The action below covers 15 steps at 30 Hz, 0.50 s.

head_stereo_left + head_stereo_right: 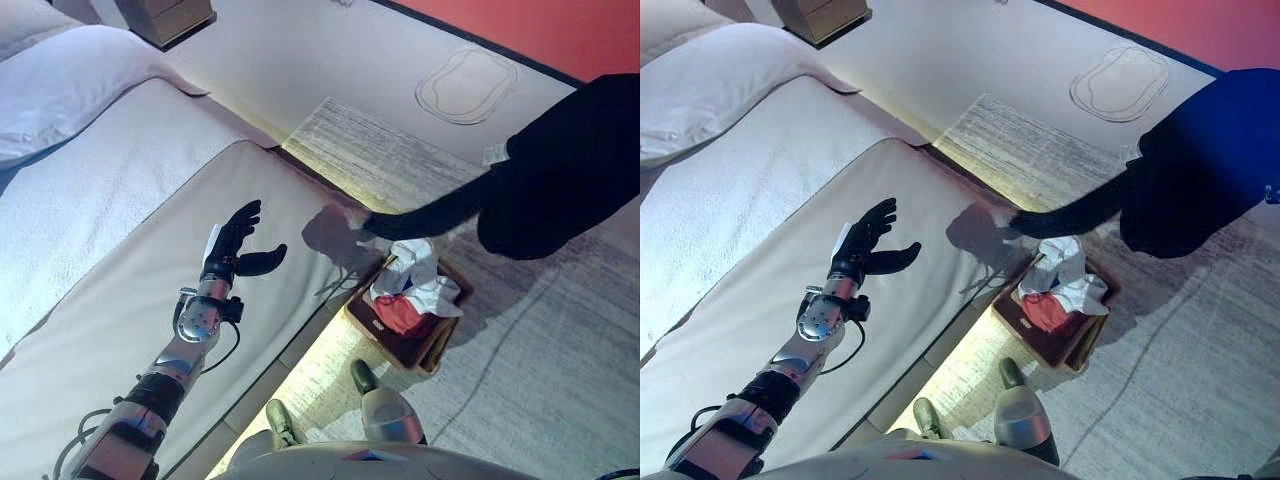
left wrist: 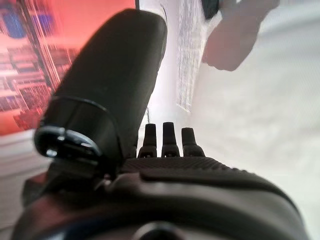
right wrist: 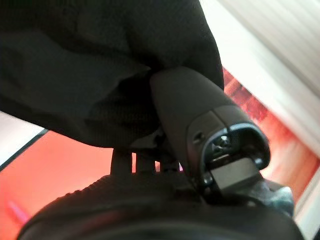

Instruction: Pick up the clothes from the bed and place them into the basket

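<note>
My right hand is shut on a black garment, with its thumb pressed into the dark cloth. The garment hangs in the air on the right above the rug, and a sleeve trails down to the left, just over the basket. The brown basket stands on the floor beside the bed and holds white cloth and red cloth. My left hand is open and empty above the beige bed cover, fingers straight; it also shows in the left wrist view.
A white pillow lies at the bed's head at the upper left. A wooden nightstand stands beyond it. A striped grey rug covers the floor under the basket. A red wall runs along the far side.
</note>
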Available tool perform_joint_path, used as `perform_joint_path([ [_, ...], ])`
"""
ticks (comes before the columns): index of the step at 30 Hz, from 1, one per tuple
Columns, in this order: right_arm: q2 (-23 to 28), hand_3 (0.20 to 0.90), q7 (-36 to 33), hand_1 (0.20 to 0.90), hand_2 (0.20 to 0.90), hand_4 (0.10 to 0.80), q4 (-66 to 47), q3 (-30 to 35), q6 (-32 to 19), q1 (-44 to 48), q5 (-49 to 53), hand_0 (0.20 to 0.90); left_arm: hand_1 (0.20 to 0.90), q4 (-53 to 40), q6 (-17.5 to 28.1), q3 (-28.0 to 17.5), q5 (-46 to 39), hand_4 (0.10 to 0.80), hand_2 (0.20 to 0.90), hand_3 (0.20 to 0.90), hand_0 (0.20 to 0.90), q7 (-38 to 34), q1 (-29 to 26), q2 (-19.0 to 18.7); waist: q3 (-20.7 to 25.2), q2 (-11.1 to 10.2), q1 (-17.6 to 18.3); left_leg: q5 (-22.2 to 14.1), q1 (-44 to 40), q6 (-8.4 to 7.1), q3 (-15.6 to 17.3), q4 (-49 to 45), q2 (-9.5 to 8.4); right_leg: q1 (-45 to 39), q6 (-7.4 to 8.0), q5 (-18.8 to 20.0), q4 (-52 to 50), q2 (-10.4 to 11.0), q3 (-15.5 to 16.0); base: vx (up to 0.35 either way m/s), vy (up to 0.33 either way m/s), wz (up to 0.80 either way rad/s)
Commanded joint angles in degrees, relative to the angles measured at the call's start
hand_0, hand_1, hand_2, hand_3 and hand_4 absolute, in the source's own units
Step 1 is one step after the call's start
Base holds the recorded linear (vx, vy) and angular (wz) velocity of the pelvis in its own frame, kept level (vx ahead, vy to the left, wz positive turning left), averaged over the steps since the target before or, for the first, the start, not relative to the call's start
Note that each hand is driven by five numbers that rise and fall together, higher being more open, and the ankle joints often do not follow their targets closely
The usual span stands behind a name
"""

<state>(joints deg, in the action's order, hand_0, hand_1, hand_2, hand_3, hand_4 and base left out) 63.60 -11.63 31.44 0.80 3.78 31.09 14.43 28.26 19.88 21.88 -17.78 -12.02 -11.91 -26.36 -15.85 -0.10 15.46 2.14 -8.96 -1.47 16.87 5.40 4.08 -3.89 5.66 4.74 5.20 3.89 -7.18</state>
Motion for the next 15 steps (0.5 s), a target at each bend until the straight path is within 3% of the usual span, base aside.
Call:
perform_joint_path([
  [1, 0.8, 0.200, -4.7, 0.300, 0.300, 0.100, -4.9, 3.8, -6.7, -0.3, -0.6, 0.300, 0.900, 1.3, 3.1, 0.6, 1.6, 0.800, 0.900, 0.900, 0.900, -1.5, -0.2, -0.2, 12.4, -0.8, -1.2, -8.9, 0.1, -0.01, 0.5, -3.5, 0.60, 4.2, 0.38, -3.6, -4.4, -1.9, -0.1, 0.000, 0.000, 0.00],
  [15, -10.0, 0.200, -1.0, 0.300, 0.300, 0.100, -5.0, 2.0, -6.6, -6.9, -2.6, 0.300, 0.900, 1.3, 1.8, 0.5, 3.1, 0.800, 0.900, 0.900, 0.900, -2.8, -1.9, 1.3, 11.3, -0.4, -0.8, -9.3, 0.5, 0.38, 0.8, -4.1, 0.33, 5.3, 0.44, -3.2, -4.9, -2.0, -0.3, -0.018, -0.003, -0.04],
])
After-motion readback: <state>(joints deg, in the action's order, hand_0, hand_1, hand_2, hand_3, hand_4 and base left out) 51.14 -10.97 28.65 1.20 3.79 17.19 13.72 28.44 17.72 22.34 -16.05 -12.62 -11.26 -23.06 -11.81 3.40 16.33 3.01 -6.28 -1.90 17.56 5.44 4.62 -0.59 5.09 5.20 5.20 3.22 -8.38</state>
